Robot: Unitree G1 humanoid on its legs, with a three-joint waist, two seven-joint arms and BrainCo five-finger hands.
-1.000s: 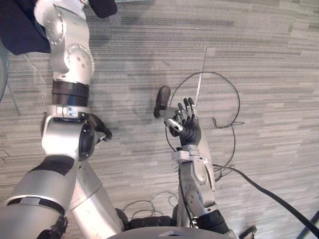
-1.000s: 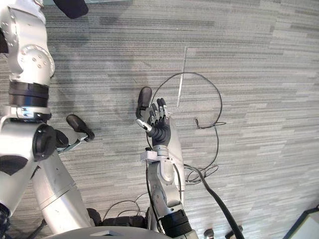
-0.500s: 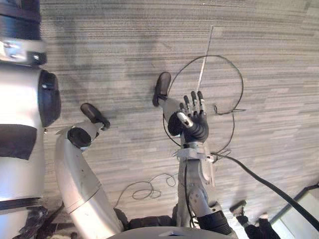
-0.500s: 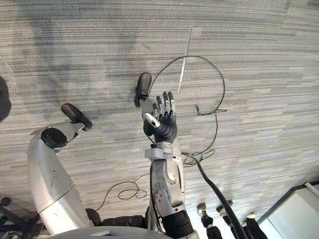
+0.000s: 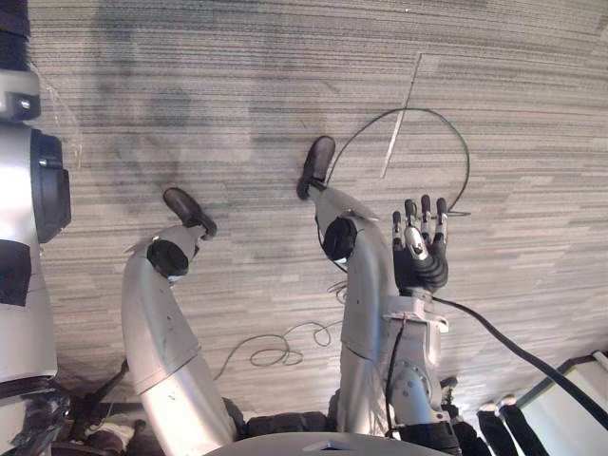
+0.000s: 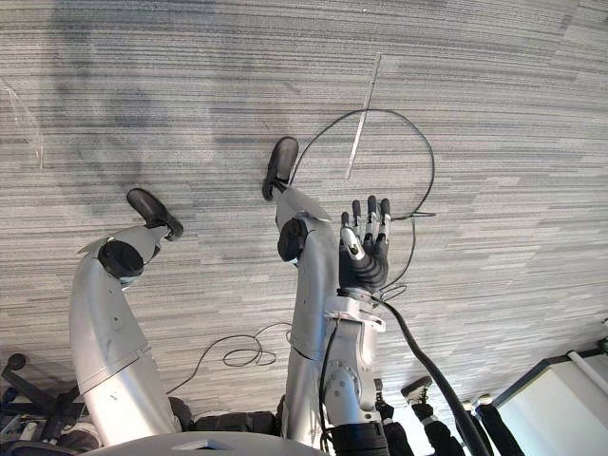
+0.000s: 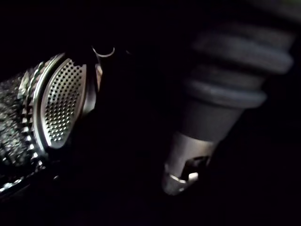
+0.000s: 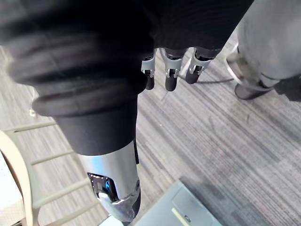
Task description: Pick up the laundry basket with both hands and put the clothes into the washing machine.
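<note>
A cream chair with a slatted back shows in the right wrist view, standing on the carpet floor (image 5: pixel 237 95). It is well apart from the right hand (image 5: pixel 418 252) and touches no part of it. That hand is held palm-up above the carpet in front of the robot. Its fingers (image 5: pixel 425 217) are straight and a little spread, released and holding nothing. In its own wrist view their dark tips hang loose over bare carpet.

The left wrist view is very dark. It takes in a curved sheet of perforated metal (image 7: pixel 59 108) with a ridged edge, probably the washing machine's drum. The left hand (image 7: pixel 186 162) is near this metal, with a dark gap between them. Whether that hand grips anything I cannot tell, and I cannot make out any clothes in the gloom around it.

A grey-white box (image 5: pixel 581 399) sits on the carpet at the robot's right, near the right arm.
</note>
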